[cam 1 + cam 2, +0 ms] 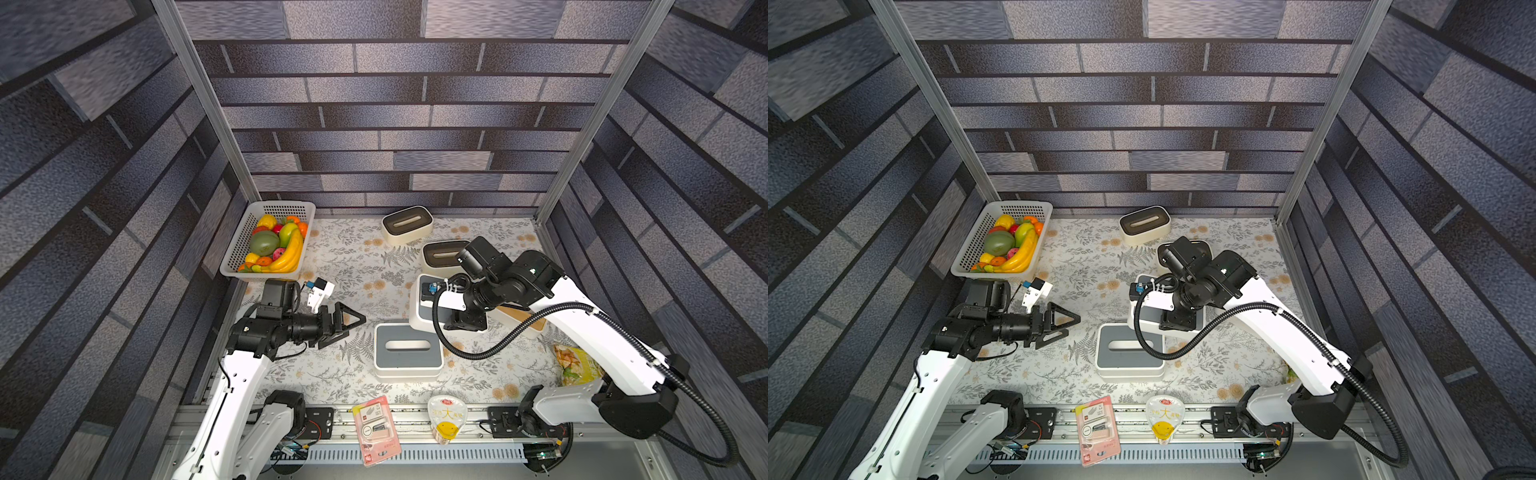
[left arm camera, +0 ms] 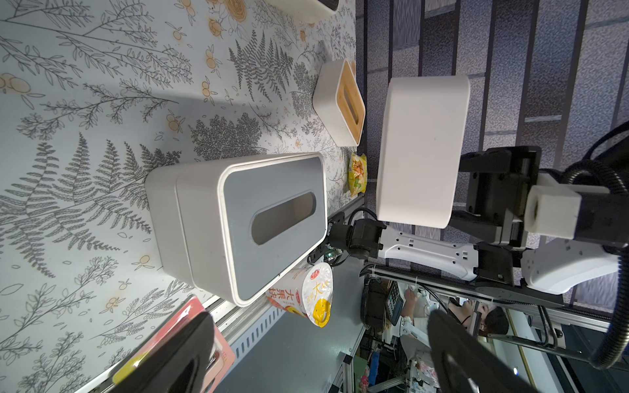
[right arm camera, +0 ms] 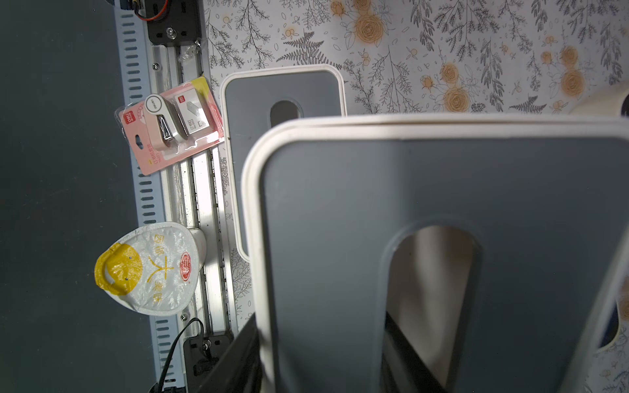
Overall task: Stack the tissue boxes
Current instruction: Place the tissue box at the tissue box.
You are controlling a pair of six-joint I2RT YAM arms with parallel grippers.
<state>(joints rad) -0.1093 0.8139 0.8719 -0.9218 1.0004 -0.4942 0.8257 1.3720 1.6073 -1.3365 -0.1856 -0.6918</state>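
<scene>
Left wrist view: the right gripper (image 2: 466,190) is clamped on a slate-lidded tissue box (image 2: 422,146), which hangs clear of the table (image 2: 85,143) and higher than the top of the stack of two slate-lidded tissue boxes (image 2: 272,217) beside it. In the right wrist view one finger (image 3: 405,343) goes down through the held box's slot and the other is outside its long side wall, so the grip is on the lid and wall between them. The stack's lid shows partly under the near edge of the held box.

In a top view the left gripper (image 1: 355,328) hovers left of the stack with its jaws spread wide and nothing between them. A wood-lidded tissue box (image 1: 525,326) lies under the right arm. A brown-lidded tissue box (image 1: 407,224) sits by the back wall. A second brown-lidded box (image 1: 440,253) is nearer, partly hidden by the arm. A fruit basket (image 1: 286,204) fills the far left corner. A stapler pack (image 1: 376,430) and a jelly cup (image 1: 446,417) lie at the front rail.
</scene>
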